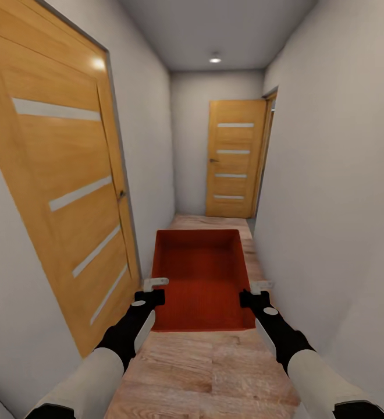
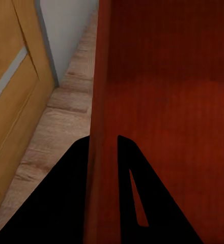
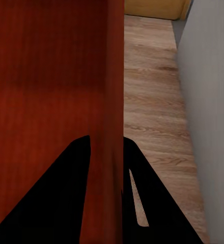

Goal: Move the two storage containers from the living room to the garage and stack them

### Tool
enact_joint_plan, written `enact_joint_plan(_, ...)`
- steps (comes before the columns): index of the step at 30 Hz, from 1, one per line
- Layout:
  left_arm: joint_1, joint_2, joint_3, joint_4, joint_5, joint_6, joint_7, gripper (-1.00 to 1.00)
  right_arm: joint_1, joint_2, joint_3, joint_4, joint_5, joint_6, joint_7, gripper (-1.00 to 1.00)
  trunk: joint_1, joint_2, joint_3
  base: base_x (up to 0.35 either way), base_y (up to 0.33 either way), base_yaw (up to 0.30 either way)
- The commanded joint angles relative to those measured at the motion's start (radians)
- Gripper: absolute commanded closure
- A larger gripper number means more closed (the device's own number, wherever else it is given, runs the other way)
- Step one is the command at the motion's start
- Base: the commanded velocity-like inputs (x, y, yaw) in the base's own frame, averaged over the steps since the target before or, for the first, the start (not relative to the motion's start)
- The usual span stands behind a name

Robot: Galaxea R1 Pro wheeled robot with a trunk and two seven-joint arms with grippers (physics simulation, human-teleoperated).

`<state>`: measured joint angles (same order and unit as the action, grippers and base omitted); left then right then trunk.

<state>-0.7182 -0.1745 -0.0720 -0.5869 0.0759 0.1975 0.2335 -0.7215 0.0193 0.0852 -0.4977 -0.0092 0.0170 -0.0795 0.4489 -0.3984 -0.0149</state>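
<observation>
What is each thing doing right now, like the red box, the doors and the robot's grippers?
Storage container: open-topped, empty, carried level over the wood floor.
Left gripper: shut on the container's left wall.
Right gripper: shut on its right wall.
Side door: closed.
Far door: open.
Ceiling light: on.

Counts: 1 storage container [image 1: 203, 273], orange-red, lower centre of frame. 2 grippers on it: left gripper [image 1: 155, 285] at its left wall, right gripper [image 1: 258, 287] at its right wall. 2 wooden doors: near door [image 1: 58, 186] at left of frame, far door [image 1: 234, 157] right of centre, 4 pale horizontal strips on each. 1 ceiling light [image 1: 215, 59], top centre.
</observation>
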Motion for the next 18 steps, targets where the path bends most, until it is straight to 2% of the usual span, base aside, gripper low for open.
enact_joint_plan(1, 0.0, 0.0, -0.003, 0.001, 0.018, 0.005, 0.01, 1.0, -0.001, 0.001, -0.002, -0.012, 0.005, 0.001, -0.003, 1.0, 0.001, -0.002, -0.002, 0.323, 0.121, -0.242)
enact_joint_plan(11, 0.0, 0.0, -0.003, 0.001, 0.018, 0.005, 0.01, 1.0, -0.001, 0.001, -0.003, -0.012, 0.005, 0.001, -0.003, 1.0, 0.001, -0.002, -0.002, 0.323, 0.121, -0.242)
enact_joint_plan(18, 0.0, 0.0, -0.003, 0.002, 0.018, 0.006, 0.01, 1.0, -0.001, 0.0, -0.002, -0.012, 0.005, 0.001, -0.003, 1.0, 0.001, -0.002, -0.002, 0.323, 0.121, -0.052)
